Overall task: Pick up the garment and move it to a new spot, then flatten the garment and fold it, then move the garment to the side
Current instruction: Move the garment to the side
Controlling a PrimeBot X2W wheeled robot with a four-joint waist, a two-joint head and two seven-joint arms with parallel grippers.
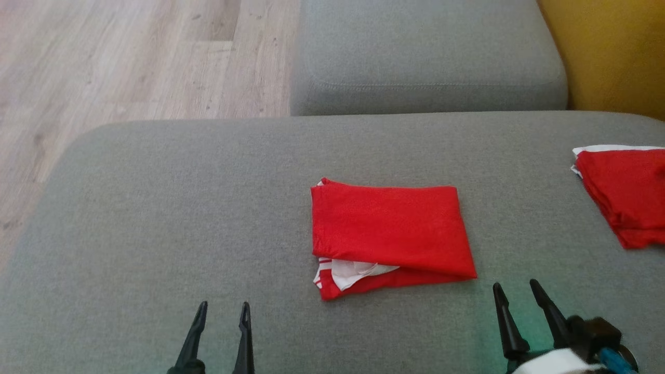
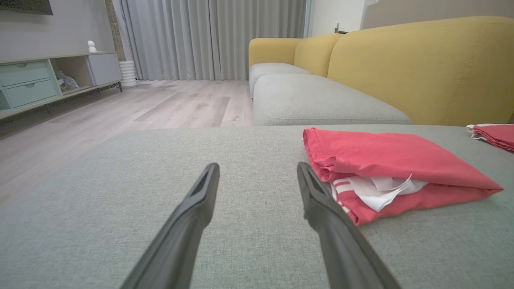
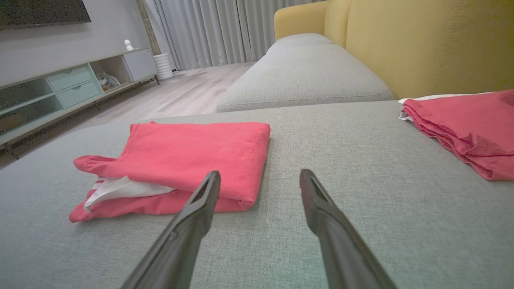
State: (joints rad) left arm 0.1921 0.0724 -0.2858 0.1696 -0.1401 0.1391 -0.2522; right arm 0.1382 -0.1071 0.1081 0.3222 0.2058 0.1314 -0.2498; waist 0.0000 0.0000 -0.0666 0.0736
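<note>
I have both claws released and empty. My left gripper [image 1: 223, 304] and my right gripper [image 1: 515, 283] hover low over the near edge of the grey seat cushion [image 1: 156, 218], fingers spread and pointing toward the red garment [image 1: 387, 231]. The garment lies near the middle of the cushion as a compact rectangle. Its red outer layer is on top, and a white and red-striped inner layer peeks out at the near left corner. My right gripper sits just beside its near right corner, and my left is a little off to its left. I judge the folding done, so the step in hand is the last one: shifting the bundle aside. A second folded red garment [image 1: 621, 195] lies at the right end of the cushion, by the yellow backrest [image 1: 613, 52], which suggests where this one goes. The next move calls for pinching through all the layers, ideally with both claws at the near corners. It should then travel level, so the loose white layer does not spill out and undo the fold.
</note>
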